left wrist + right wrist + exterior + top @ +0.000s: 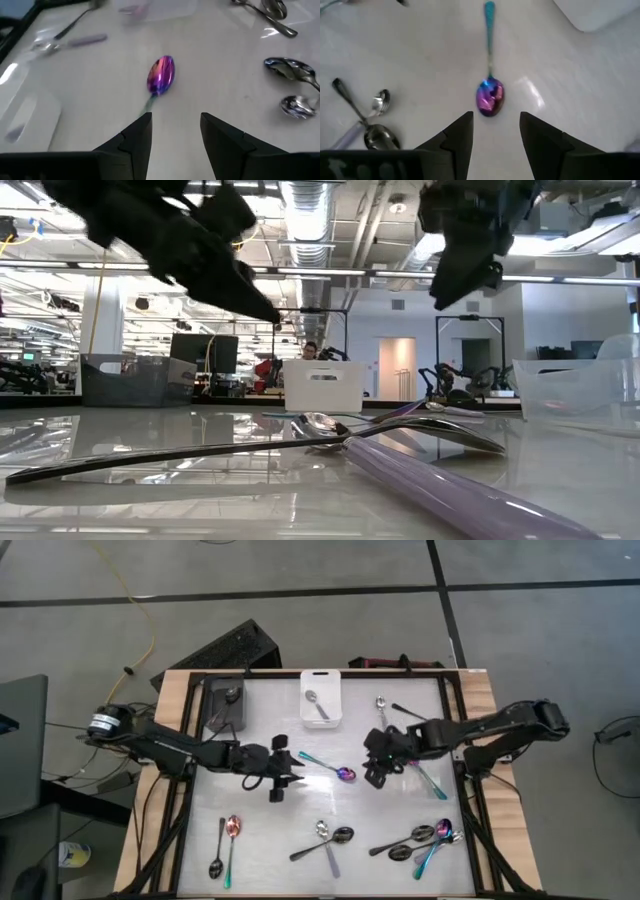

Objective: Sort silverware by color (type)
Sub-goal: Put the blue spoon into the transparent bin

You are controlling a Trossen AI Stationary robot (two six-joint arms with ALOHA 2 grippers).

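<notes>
Target looks like the rainbow spoon (326, 766), lying flat mid-table between both arms, bowl toward the right arm, teal handle toward the left. Other spoons sit well apart: a cluster (422, 838) at the front right, 2 by the front left, 1 in the white bin (321, 698) at the back.

Handling, my read: light, rigid, slim metal on a glossy tabletop (270, 830), so it will likely skid or pivot if nudged off-centre. Lies very low, so fingertips need to reach nearly to the surface. Best grab is across the thin handle near the neck, not the rounded bowl, which would probably slip out.

Left gripper (292, 776) hovers well above the table just off the handle end, arm stretched in from the left, jaws apart, holding nothing. Right gripper (377, 761) hangs just beyond the bowl end, wrist bent down, jaws also apart and empty. In both wrist views the spoon lines up with the gap between the fingers.
</notes>
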